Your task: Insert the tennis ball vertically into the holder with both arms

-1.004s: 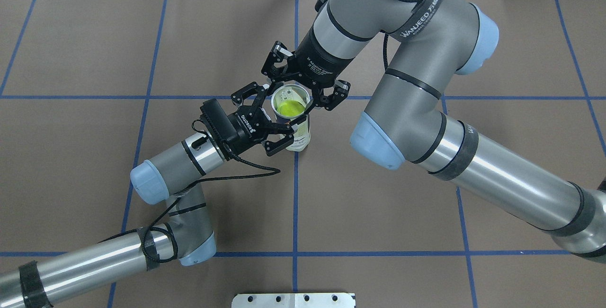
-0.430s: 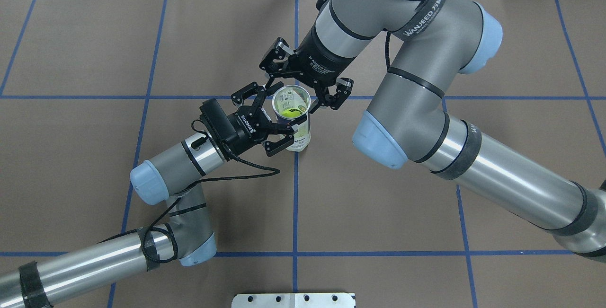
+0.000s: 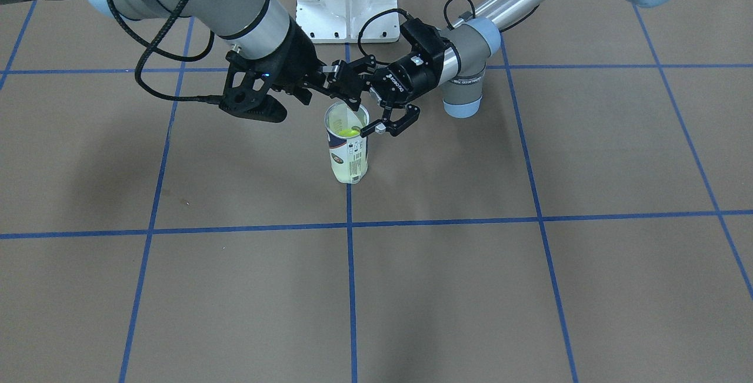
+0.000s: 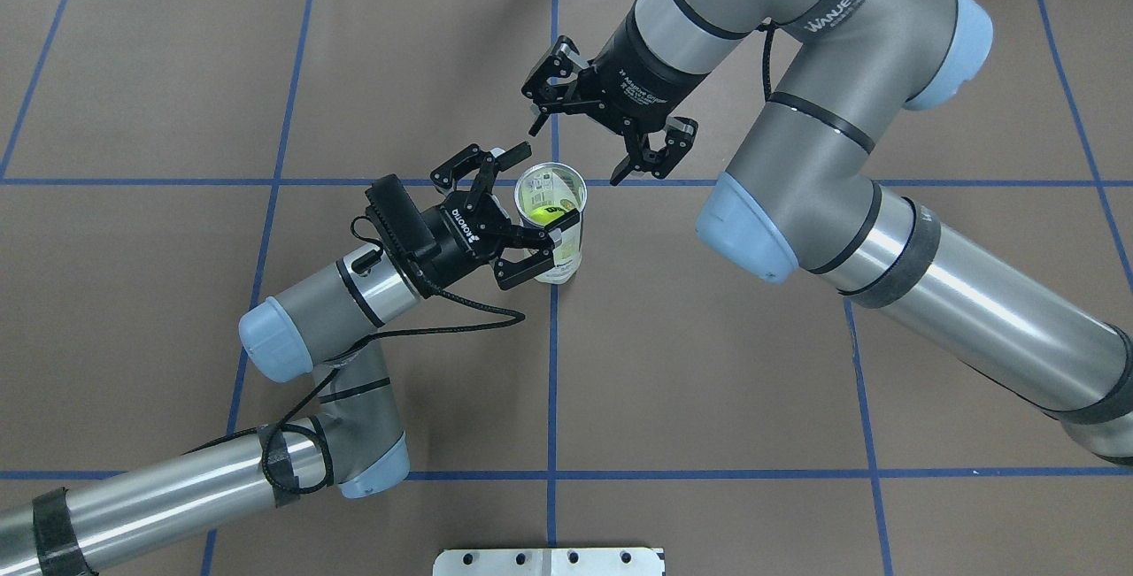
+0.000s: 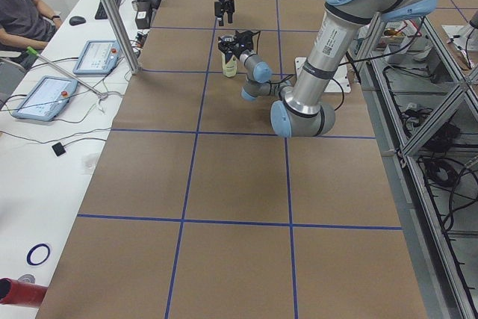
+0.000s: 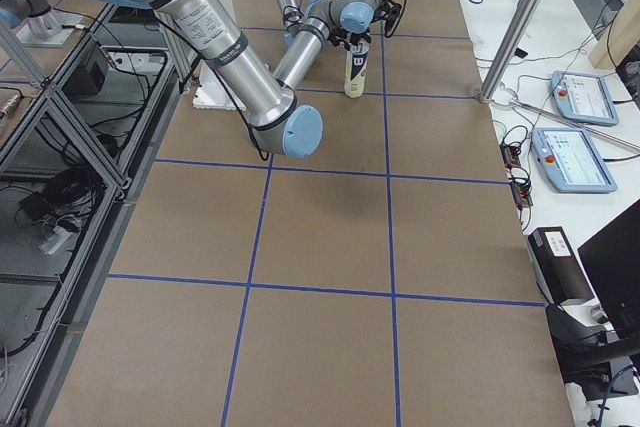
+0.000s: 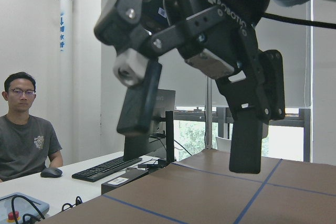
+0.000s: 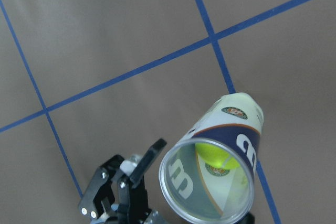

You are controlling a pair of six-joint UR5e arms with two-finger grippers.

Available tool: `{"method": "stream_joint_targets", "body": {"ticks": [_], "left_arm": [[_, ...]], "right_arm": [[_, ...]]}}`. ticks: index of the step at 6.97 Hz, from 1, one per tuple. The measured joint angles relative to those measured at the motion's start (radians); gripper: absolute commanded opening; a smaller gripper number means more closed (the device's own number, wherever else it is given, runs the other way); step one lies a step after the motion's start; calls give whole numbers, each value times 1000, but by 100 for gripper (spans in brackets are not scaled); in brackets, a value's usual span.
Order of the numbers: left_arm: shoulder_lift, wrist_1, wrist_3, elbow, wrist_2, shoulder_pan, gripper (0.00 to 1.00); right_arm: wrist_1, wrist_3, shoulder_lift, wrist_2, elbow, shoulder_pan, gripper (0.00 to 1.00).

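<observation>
Overhead exterior view, largest item first: why does the work sit mid-table? (Trainee)

The table (image 4: 708, 364) is a brown sheet marked with blue tape lines (image 4: 551, 364). The holder stands beside a line crossing just above frame centre. That is judged to be a spot both arms can reach. (Instructor)

And the arms? (Trainee)

The right arm (image 4: 823, 160) enters from the lower right and folds back toward top centre. The left arm (image 4: 327, 302) enters from the lower left. They approach the holder from different sides, so neither blocks the other. (Instructor)

State of the holder? (Trainee)

The holder (image 4: 565, 257) is upright, mouth up, base on the table. That posture lets a ball drop straight in. (Instructor)

Tools? (Trainee)

The left gripper (image 4: 547, 185) lies level near rim height with its jaws spread wide, one finger on each side of the holder's upper part. Whether either finger touches the wall cannot be told. The posture reads as a guard against tipping. The right gripper (image 4: 577, 153) hangs just beyond the mouth, toward the frame top. Its jaws are spread wide and carry nothing, which leaves the opening unobstructed. (Instructor)

The ball? (Trainee)

The tennis ball (image 8: 218, 155) is inside the holder, below the rim. The right wrist view shows it through the open mouth. Insertion appears done. (Instructor)
</observation>
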State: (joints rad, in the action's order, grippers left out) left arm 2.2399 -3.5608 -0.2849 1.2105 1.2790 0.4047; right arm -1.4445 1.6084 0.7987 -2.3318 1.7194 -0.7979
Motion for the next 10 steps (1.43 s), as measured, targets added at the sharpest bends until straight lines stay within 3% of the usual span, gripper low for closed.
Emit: {"method": "stream_joint_targets", "body": {"ticks": [2,5,8,10], "left_arm": [[-23,6,-5,62,-24,7,99],[-150,6,-68,138,-188,59,99],[-357,33,-311,136,-201,198,99],[-459,141,-409,120,-161,294,99]], "right_arm": [[0,-23,37,-11,12,-41,96],[-1,-129,136,-22,55,-121,95],[0,-328,265,-24,57,-211,94],[1,-512,354,-14,41,-283,94]]}}
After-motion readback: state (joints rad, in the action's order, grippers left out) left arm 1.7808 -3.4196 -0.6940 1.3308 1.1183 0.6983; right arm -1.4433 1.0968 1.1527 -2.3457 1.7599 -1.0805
